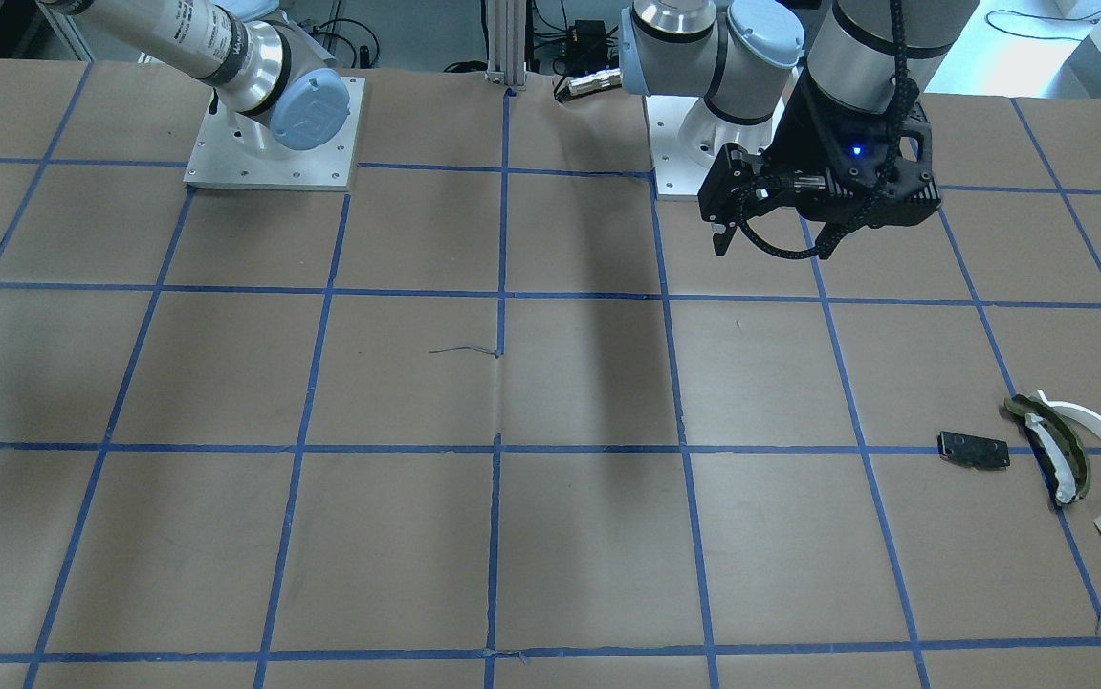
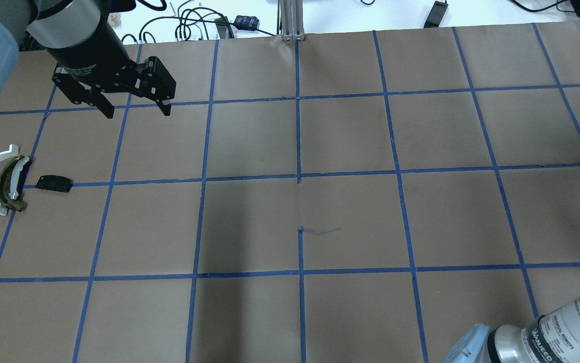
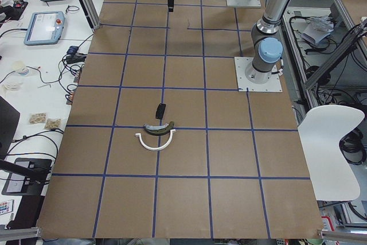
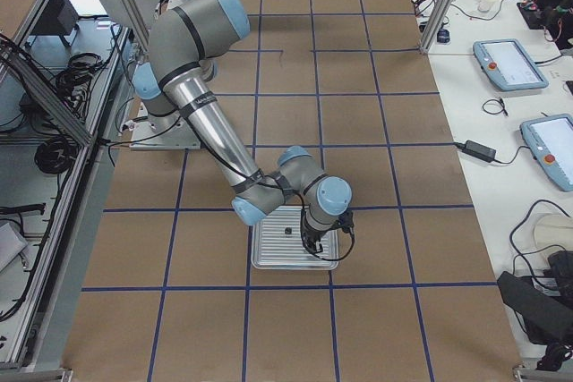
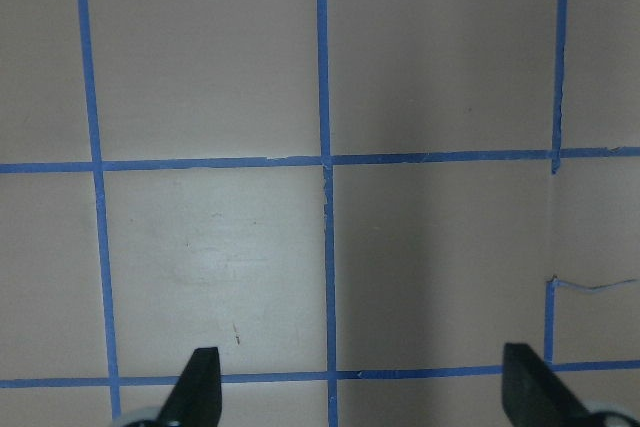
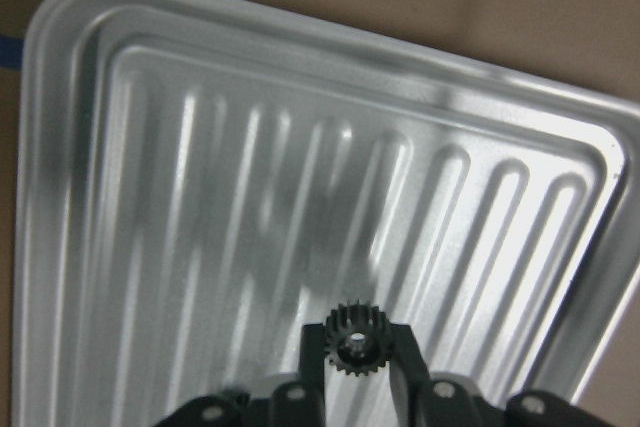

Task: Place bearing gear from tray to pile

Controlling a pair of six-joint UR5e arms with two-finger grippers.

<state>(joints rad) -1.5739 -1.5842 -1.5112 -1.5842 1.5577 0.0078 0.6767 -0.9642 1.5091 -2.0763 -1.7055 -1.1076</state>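
Bearing gear [image 6: 353, 340] gripped; right fingers [image 6: 312, 357] low over tray [image 6: 200, 197].

Toothed black bearing gear [image 6: 356, 345], over ridged tray [image 6: 200, 197]

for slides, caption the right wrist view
small black toothed gear gripped in the right tool over a ridged silver metal tray

Robotics lab: taped table [image 3: 229, 159], teach pendants [image 3: 43, 27]
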